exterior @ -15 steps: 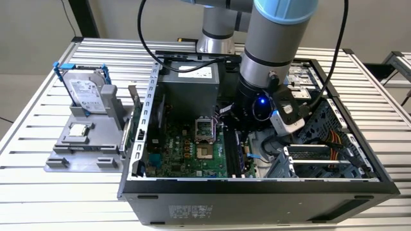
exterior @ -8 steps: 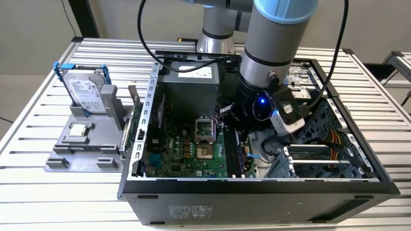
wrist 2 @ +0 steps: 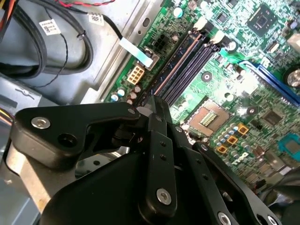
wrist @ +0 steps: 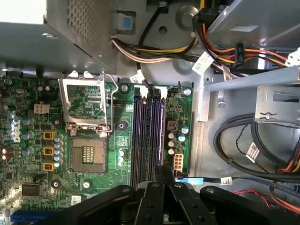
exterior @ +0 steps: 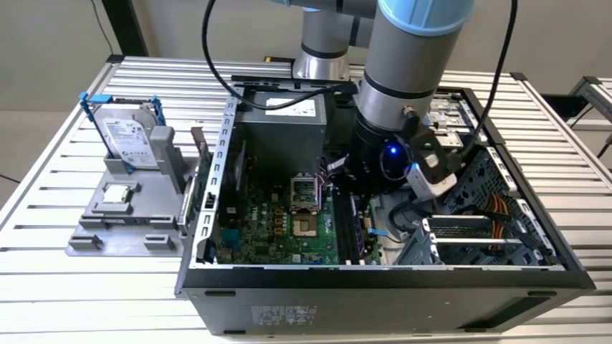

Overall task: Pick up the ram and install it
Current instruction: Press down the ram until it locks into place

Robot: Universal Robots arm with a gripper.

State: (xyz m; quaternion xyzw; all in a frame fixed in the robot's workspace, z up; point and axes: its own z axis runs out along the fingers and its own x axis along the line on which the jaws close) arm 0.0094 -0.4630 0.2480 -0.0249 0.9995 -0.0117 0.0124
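Observation:
In both wrist views my gripper is shut, its black fingertips pressed together low over the motherboard's black memory slots. A thin tan edge, the ram seen edge-on, runs from between the fingertips along the outermost slot, the one beside the bare metal case floor. Whether it sits fully down in that slot I cannot tell. In the exterior view the arm's wrist reaches down into the open computer case and hides the fingers.
On the exterior view's left, a grey fixture carries a silver hard drive in a blue frame and a small square silver chip. The open processor socket lies beside the slots. Cable bundles and a drive cage crowd the other side.

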